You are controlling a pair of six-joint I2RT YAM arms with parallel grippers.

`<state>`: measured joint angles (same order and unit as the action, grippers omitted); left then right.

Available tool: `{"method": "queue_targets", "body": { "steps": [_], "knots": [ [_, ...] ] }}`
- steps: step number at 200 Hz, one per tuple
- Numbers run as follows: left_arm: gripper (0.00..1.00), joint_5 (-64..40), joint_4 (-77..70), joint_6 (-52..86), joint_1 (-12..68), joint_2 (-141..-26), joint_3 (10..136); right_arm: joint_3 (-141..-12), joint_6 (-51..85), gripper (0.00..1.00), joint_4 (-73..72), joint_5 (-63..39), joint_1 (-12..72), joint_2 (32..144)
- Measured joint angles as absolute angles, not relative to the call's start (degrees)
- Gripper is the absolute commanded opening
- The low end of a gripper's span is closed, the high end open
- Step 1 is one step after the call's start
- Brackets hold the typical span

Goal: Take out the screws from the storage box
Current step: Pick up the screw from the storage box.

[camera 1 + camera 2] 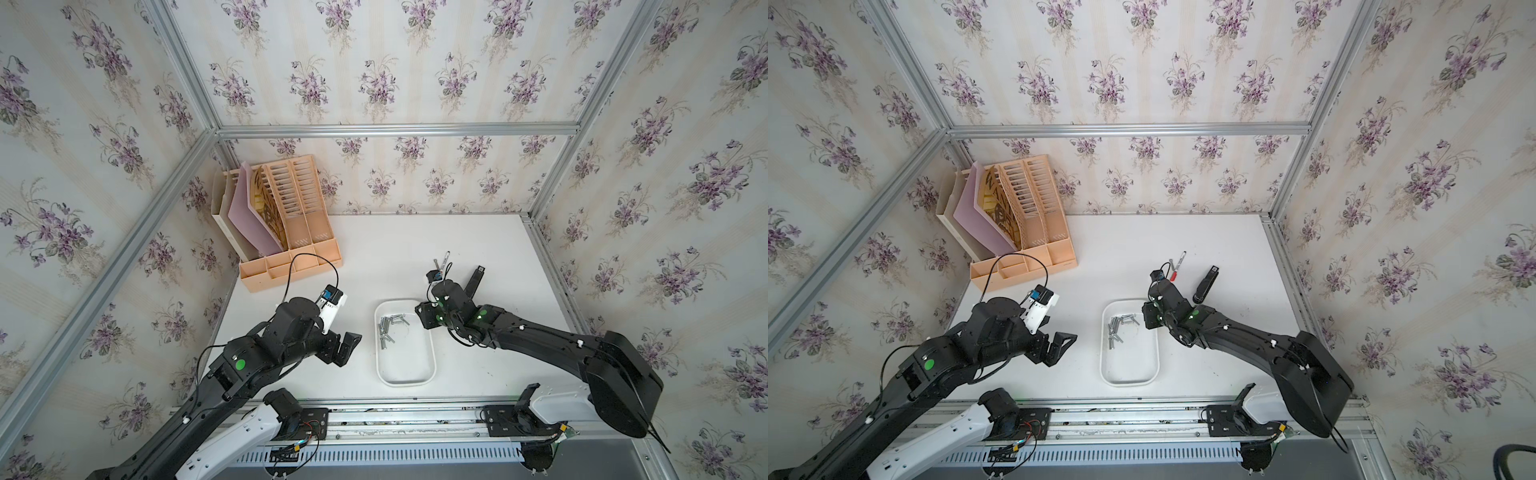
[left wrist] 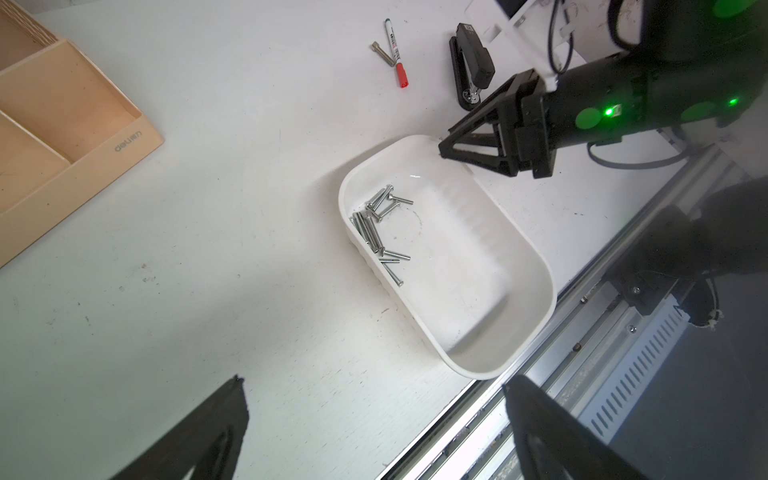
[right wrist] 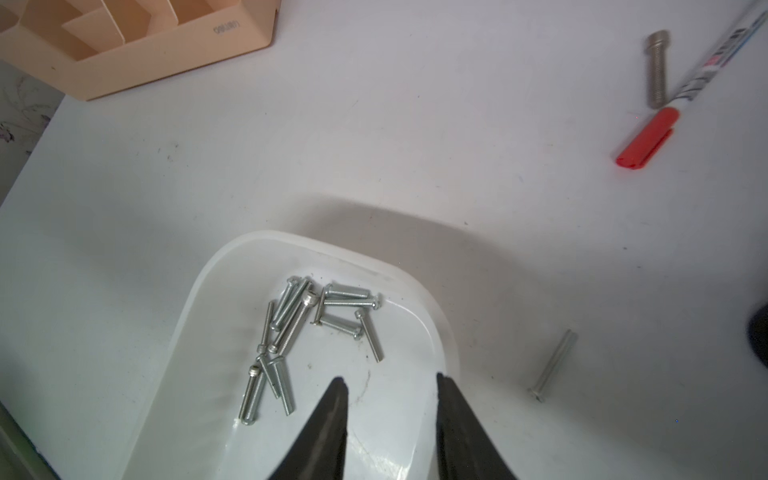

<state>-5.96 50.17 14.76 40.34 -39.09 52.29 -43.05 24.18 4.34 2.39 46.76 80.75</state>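
- The screws lie in a loose, overlapping cluster at one end of the storage box. The box sits on the white table between the two arms.
- A single screw lies on the table just beside the box, outside its rim.
- We find the right gripper pointing down over the screw end of the box, close to the rim on the single screw's side. Its jaws stand partly apart with a clear gap, and nothing is held between them.
- The left gripper hovers over the table on the opposite side of the box, angled toward it. Its jaws stand wide apart and hold nothing.
- A thicker bolt lies just beside a red-capped marker pen, and a black stapler lies near them.
- The screws overlap, so we cannot count them exactly.
- The right wrist view cuts off the box's near end and the far tip of the marker.
- In both top views the right gripper's fingers show past its wrist.
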Motion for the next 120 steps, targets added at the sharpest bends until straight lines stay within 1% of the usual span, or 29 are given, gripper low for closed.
{"method": "queue_targets", "body": {
  "steps": [16,45,75,107,120],
  "knots": [
    [0.99,-6.07,50.11,14.7,40.25,-38.98,52.18,-44.29,23.77,0.35,4.21,1.72,47.53,83.55],
    [0.99,-6.17,50.11,14.57,40.25,-39.09,52.18,-45.47,22.15,0.4,4.16,2.17,51.9,84.53],
    [0.99,-6.15,50.11,14.57,40.25,-38.92,52.18,-48.12,20.18,0.37,4.25,3.88,57.74,87.46],
    [0.99,-5.67,50.15,14.57,40.25,-37.74,52.18,-50.52,19.16,0.33,5.08,4.89,59.51,93.34],
    [0.99,-5.48,50.15,14.57,40.25,-37.41,52.18,-51.4,19.11,0.34,5.98,4.99,59.57,95.2]
  ]
}}
